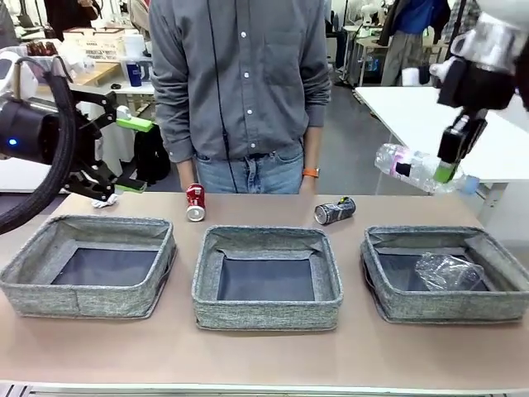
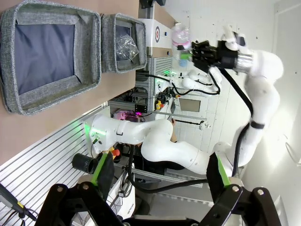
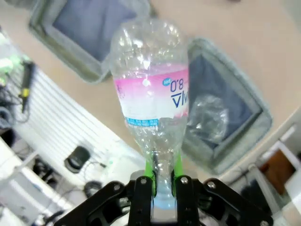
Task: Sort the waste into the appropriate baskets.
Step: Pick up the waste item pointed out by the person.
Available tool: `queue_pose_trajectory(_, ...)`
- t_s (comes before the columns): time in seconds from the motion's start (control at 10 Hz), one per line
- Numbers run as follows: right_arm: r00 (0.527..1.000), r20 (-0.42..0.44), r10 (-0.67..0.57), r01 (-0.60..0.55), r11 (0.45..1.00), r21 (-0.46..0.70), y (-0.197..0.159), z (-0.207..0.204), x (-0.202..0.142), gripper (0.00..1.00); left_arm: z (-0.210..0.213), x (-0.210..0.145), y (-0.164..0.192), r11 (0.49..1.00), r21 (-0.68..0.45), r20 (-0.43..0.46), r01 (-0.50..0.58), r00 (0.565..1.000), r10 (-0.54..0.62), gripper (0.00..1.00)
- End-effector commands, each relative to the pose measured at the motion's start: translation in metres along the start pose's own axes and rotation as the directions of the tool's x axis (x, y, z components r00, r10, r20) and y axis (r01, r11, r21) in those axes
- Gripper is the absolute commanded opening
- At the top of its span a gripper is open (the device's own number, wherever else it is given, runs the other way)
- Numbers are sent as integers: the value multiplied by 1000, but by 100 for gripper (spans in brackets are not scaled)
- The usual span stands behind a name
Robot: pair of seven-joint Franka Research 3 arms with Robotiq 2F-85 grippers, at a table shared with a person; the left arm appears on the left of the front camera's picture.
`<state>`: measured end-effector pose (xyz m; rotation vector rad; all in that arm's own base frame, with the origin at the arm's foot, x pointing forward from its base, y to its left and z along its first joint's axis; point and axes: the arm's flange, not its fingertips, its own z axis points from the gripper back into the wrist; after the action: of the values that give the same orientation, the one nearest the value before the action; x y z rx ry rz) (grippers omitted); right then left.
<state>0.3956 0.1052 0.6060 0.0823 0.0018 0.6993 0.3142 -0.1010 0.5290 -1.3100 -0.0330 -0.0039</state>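
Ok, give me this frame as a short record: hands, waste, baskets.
right hand: shut on pink-label bottle, held in the air
left hand: open, holding nothing
right basket: one clear plastic bag inside
on table: red can, black-and-silver can on its side, paper wad

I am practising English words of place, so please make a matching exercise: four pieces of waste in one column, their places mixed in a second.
1 red can
2 black-and-silver can
3 pink-label bottle
4 crumpled clear plastic bag

a in the right basket
b table, beyond middle basket's left corner
c held by the right end effector
d table, beyond middle basket's right corner

Pairs: 1-b, 2-d, 3-c, 4-a
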Motion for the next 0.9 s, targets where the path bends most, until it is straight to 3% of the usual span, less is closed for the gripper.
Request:
queue_pose_trajectory(0.0,988,-72,-136,134,990,-36,46,42,14,15,-1,-1,-4,1000,-15,4,-9,1000,9,100)
queue_pose_trajectory(0.2,957,-53,-287,287,958,-12,100,63,35,15,-1,-1,-4,1000,-15,4,-9,1000,9,100)
queue_pose_trajectory(0.4,892,-97,-441,447,893,51,158,76,66,15,-1,-1,-4,1000,-15,4,-9,1000,9,100)
queue_pose_trajectory(0.6,852,-84,-516,522,850,67,223,84,105,15,-1,-1,-4,1000,-15,4,-9,1000,9,100)
queue_pose_trajectory(0.7,832,-11,-554,554,832,32,247,89,124,15,-1,-1,-4,1000,-15,4,-9,1000,9,100)
queue_pose_trajectory(0.8,854,35,-520,519,854,18,268,95,138,15,-1,-1,-4,1000,-15,4,-9,1000,9,100)
